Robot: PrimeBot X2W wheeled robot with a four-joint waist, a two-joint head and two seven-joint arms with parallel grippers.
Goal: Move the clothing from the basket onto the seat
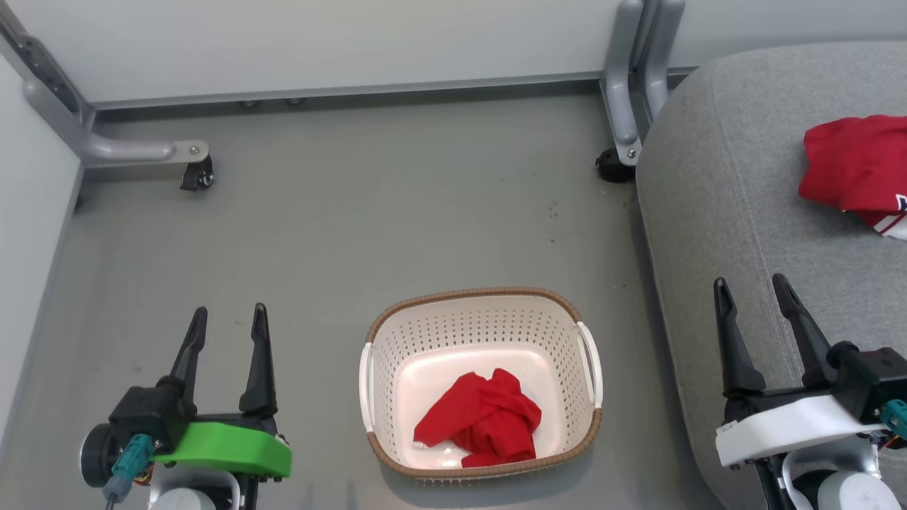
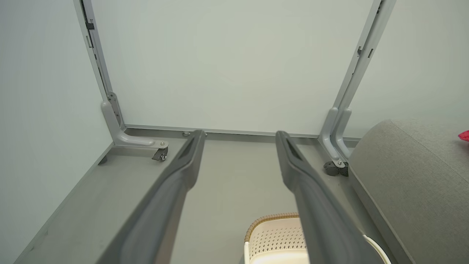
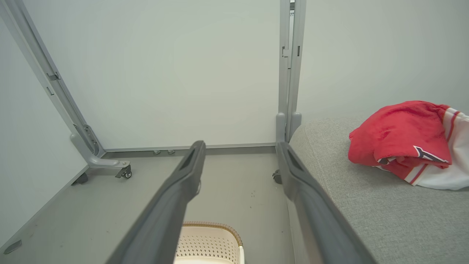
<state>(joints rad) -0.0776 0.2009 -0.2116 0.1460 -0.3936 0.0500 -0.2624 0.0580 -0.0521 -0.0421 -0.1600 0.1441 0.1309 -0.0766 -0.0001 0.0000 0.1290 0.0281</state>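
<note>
The cream basket [image 1: 482, 319] stands on the grey floor between my two arms, its rim also low in the left wrist view [image 2: 271, 220] and the right wrist view [image 3: 212, 225]. A crumpled plain red garment [image 1: 485, 418] lies inside it. The red garment with white panels and striped trim [image 1: 857, 170] rests on the grey seat [image 1: 716, 234], seen closer in the right wrist view [image 3: 406, 143]. My left gripper [image 1: 228, 315] hangs open and empty to the left of the basket. My right gripper [image 1: 751, 287] hangs open and empty over the seat's left side.
Pale partition walls close off the back and left. Grey metal frame legs with castors stand at the back left [image 1: 134, 150] and back right [image 1: 627, 106], the latter right beside the seat's corner. Open floor lies between the basket and the back wall.
</note>
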